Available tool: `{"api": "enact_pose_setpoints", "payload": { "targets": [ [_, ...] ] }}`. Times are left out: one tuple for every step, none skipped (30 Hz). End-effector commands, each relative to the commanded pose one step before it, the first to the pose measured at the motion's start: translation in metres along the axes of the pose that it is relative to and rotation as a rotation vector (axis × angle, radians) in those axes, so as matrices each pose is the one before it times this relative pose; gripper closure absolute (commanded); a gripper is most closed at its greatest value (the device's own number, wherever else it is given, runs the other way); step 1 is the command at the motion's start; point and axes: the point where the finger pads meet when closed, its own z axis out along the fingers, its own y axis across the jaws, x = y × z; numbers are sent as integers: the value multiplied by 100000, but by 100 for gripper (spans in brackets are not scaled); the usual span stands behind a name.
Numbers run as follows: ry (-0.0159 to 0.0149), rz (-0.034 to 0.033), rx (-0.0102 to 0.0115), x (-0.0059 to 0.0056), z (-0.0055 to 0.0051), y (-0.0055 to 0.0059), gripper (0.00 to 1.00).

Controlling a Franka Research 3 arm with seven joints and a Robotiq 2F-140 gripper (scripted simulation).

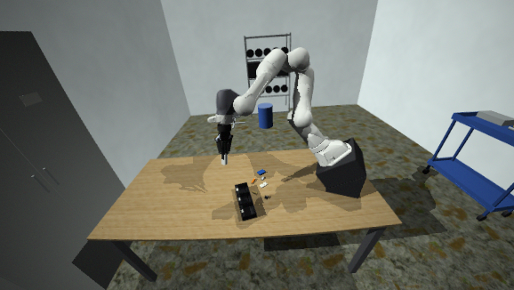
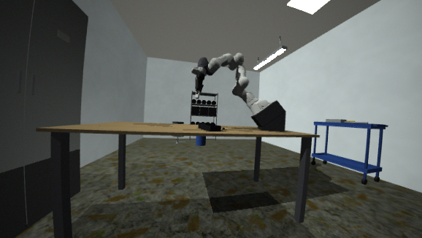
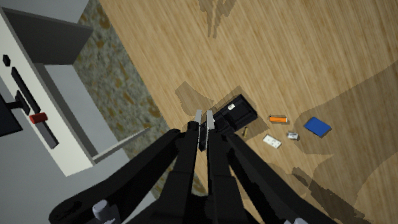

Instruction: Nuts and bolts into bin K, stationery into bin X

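The claw (image 1: 224, 161) hangs pressed together, empty, high above the tabletop (image 1: 178, 209). It should spread wide before lowering squarely over the orange pen (image 3: 278, 119).

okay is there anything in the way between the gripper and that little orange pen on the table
Nothing visible blocks it. The black gripper hangs shut and empty, high above the wooden table. The small orange pen lies apart, in the open, beside the black row of bins, with only air between gripper and pen.
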Motion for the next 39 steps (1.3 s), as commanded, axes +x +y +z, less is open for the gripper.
{"api": "enact_pose_setpoints", "payload": {
  "targets": [
    [-721,-10854,-3993,-1608,111,1613,95],
    [-211,-4431,-2306,-625,82,545,95],
    [-90,-1891,-984,-649,96,514,95],
    [0,0,0,-658,101,501,95],
    [0,0,0,-461,71,351,95],
    [0,0,0,0,0,0,95],
    [0,0,0,0,0,0,95],
    [-247,-4377,-2403,-614,125,549,95],
    [-247,-4377,-2403,-637,140,519,95],
    [-98,-1737,-953,-659,153,487,95],
    [0,0,0,0,0,0,95],
    [0,0,0,0,0,0,95],
    [0,0,0,-667,159,474,95],
    [0,0,0,-465,110,330,95],
    [0,0,0,0,0,0,95],
    [-304,-4318,-2503,-625,183,520,95],
    [-304,-4318,-2503,-646,197,488,95],
    [-110,-1570,-910,-666,211,454,95],
    [0,0,0,-673,216,442,95],
    [0,0,0,-461,148,303,95],
    [0,0,0,0,0,0,95],
    [0,0,0,0,0,0,95],
    [-384,-4253,-2601,-634,240,485,95],
    [-384,-4253,-2601,-653,255,451,95],
    [-126,-1394,-853,-670,269,416,95],
    [0,0,0,-676,273,404,95],
    [0,0,0,-449,181,268,95],
    [0,0,0,0,0,0,95],
    [0,0,0,0,0,0,95],
    [-488,-4184,-2694,-640,297,444,95],
    [-488,-4184,-2694,-656,311,409,95],
    [-141,-1212,-780,-671,325,373,95],
    [0,0,0,-675,329,362,95],
    [0,0,0,-425,207,228,95],
    [0,0,0,0,0,0,95],
    [0,0,0,0,0,0,95],
    [0,0,0,0,0,0,95],
    [0,0,0,0,0,0,95],
    [0,0,0,0,0,0,95]
  ]
}}
